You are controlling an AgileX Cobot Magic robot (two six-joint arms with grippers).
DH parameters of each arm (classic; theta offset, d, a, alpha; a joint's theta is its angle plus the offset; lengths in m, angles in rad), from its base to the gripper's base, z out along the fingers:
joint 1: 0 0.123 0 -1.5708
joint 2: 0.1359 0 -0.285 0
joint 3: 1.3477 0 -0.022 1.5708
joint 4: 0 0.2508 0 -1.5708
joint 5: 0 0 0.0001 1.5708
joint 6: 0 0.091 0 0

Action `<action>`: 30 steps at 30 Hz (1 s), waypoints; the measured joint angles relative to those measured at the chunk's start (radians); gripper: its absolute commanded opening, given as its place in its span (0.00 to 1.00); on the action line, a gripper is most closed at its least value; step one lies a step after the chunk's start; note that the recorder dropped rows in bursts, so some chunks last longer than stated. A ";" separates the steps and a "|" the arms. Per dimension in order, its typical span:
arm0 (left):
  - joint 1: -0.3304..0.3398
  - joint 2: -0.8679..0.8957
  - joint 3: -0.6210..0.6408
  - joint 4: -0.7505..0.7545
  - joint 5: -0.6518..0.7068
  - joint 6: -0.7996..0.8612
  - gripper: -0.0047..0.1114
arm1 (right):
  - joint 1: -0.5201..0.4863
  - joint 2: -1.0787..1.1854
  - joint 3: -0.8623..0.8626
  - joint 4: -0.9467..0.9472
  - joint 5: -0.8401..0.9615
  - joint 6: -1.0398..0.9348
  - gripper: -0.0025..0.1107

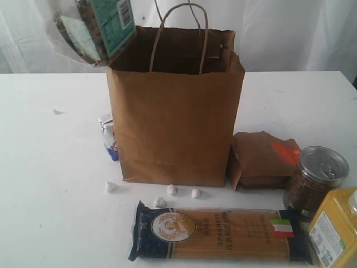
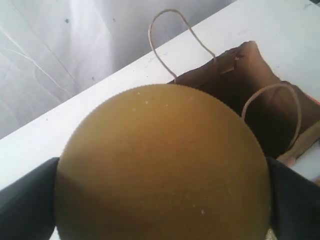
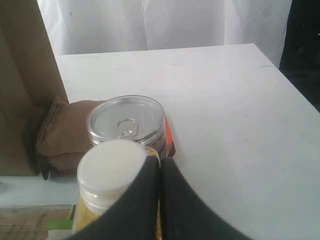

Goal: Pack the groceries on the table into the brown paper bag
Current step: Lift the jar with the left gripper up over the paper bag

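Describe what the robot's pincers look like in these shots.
The right pincer has two smooth matte black fingers, narrow at the tips and widening in curves; no markings or cables show. Of the left pincer, only parts of two plain black fingers show. Neither arm is visible.

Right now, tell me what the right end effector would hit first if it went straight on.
Probably the silver-lidded jar: the shut right end effector points at its lid's edge, with the white-capped bottle of yellow grains beside its tips. Depth is unclear, so it might graze that cap first.
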 measured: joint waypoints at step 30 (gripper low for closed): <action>0.000 0.266 -0.188 -0.044 -0.109 -0.023 0.04 | 0.000 0.000 0.000 0.000 0.000 0.000 0.02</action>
